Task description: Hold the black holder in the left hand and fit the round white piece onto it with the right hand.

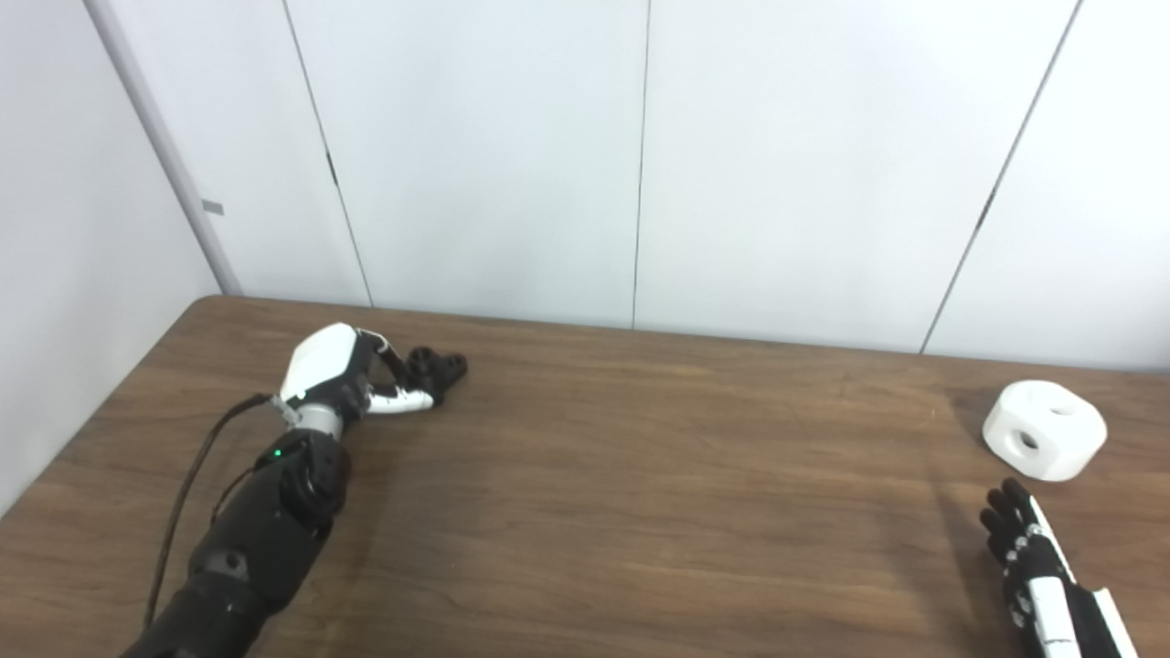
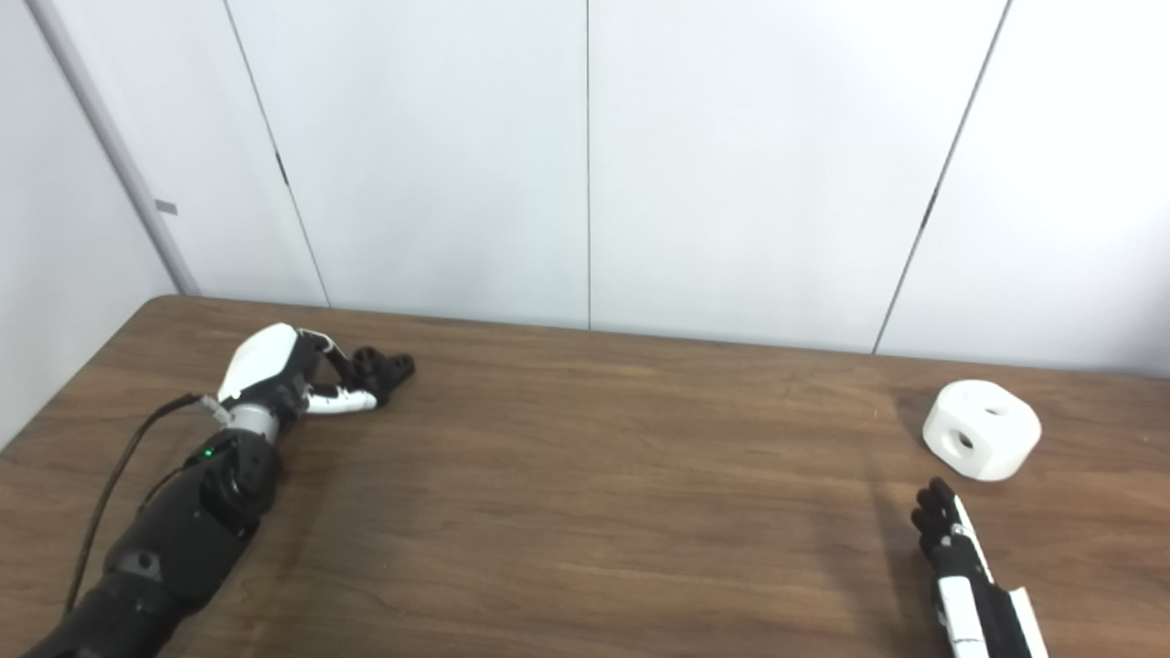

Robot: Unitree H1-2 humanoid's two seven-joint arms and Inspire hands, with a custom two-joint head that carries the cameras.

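The black holder lies on the bench near its far left corner. The left hand is right at it, fingers and thumb reaching around the holder's near end. Whether they have closed firmly on it cannot be told from either view, since dark fingers and dark holder merge. The holder does not look lifted; it seems to rest on the bench, its long axis running toward the bench's right edge, away from the left hand.

The white piece sits alone near the far right corner of the bench, one round hole facing forward and another on top. The right hand is near the right front corner, fingers straight and together, holding nothing, and stops short of the white piece without touching it. The white piece lies just beyond those fingertips, toward the bench's far edge, so the right hand is by far the nearer one to it. Holder and white piece are well apart, nearly the whole width of the bench between them.
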